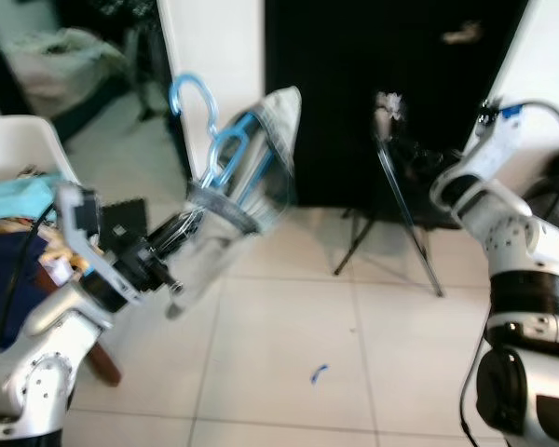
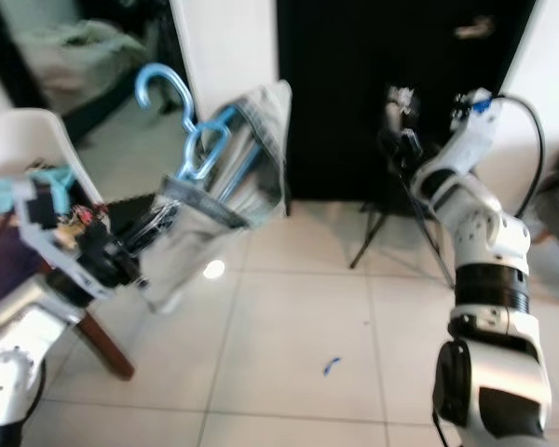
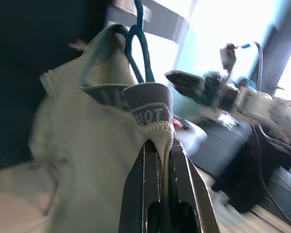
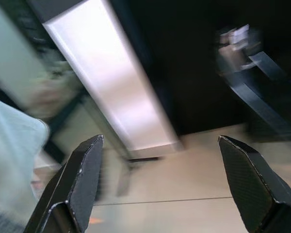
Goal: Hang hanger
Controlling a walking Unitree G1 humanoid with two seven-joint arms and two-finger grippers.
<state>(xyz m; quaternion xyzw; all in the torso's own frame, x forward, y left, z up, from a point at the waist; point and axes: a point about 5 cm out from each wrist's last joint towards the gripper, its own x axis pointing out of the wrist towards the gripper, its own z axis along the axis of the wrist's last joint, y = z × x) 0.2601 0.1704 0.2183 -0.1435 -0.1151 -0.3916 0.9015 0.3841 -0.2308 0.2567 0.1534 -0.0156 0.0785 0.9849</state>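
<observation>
Blurred head views over a pale tiled floor (image 1: 289, 345). At left of frame, left tool (image 1: 188, 226) raised toward the centre, fingers pinched tight on the grey waistband of a pale garment (image 1: 252, 186); in the left wrist view, the band's end (image 3: 153, 109) clamped between the two black fingers (image 3: 143, 194), lettering on the band partly readable. Garment draped over a blue hanger (image 1: 225, 154), held aloft at upper centre-left of frame, hook (image 1: 188, 93) at the top, against a white wall strip and just left of a black doorway (image 1: 382, 93). At right of frame, right arm lifted, its tool (image 2: 405, 140) up near a dark tripod stand (image 1: 391, 205) in front of the doorway; in the right wrist view, fingers (image 4: 80, 179) spread wide, holding nothing, floor and dark opening between them. White chair (image 1: 19, 149) at far left with teal cloth (image 1: 14, 200) and dark blue fabric (image 1: 5, 270) piled on it. Small blue scrap (image 1: 319, 374) on the tiles at lower centre.
</observation>
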